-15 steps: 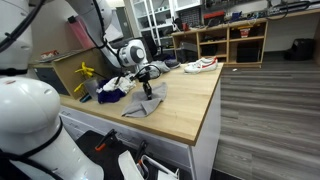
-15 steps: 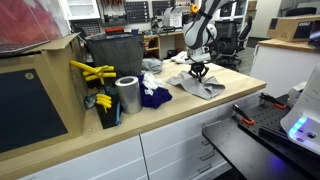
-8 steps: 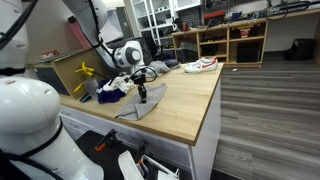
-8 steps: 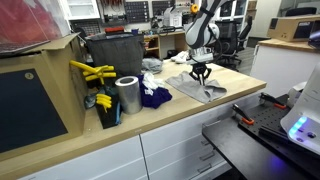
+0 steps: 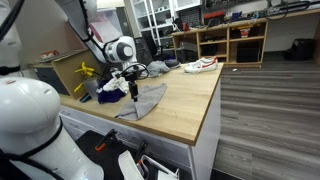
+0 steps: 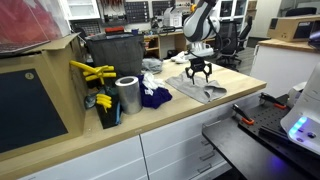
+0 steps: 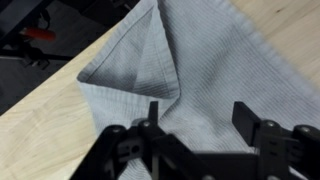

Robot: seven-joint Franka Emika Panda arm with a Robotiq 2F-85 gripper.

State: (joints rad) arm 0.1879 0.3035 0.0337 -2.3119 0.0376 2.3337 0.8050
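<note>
The tool (image 5: pixel 133 92) stood over the grey cloth (image 5: pixel 146 103) with its two fingers (image 7: pixel 152 116) spread apart and nothing pinched between them. In the wrist view the cloth (image 7: pixel 205 60) filled the gap below the fingers. Whether the fingertips touched the fabric could not be told.

The grey cloth lay flat on the wooden desk (image 5: pixel 192 100), close to one of its edges. One corner was folded over onto the rest, forming a triangular flap with a sharp crease (clearest in the wrist view).

Just beside the grey cloth lay a crumpled blue cloth (image 6: pixel 153 97). Next to that stood a metal can (image 6: pixel 128 95), upright. Yellow tools (image 6: pixel 92 72) hung over the rim of a box behind the can. A white shoe (image 5: pixel 200 65) rested at the far end of the desk, well apart from the tool.
</note>
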